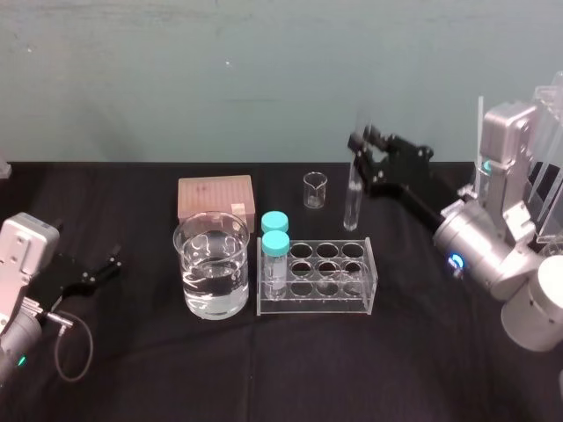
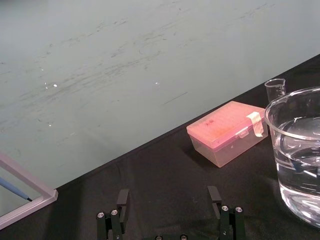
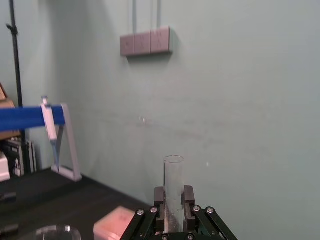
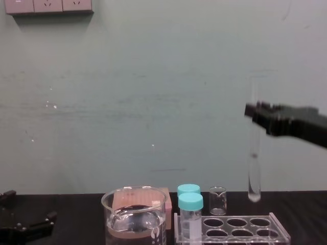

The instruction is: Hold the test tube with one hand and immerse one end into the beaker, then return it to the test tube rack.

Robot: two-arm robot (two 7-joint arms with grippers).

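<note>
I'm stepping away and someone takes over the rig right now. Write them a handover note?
Right claw: shut on the test tube, upright in the air above the test tube rack's right end.
Left claw: open, parked at left.
Beaker: water in it, left of the rack.
Done: tube grasped; dipped or not, cannot tell.
Left: dip if needed, then rack it.

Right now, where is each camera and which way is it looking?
Head: high, looking down at beaker, rack, tube; left pincer and right pincer show.
Chest: lower, looking across the table at the wall; the right pincer holds the tube.
Left wrist: on that wrist, facing beaker and pink box; the left pincer's open fingers show.
Right wrist: on that wrist, facing the wall; the right pincer clamps the tube.
Head and chest share beaker, rack, tube.
</note>
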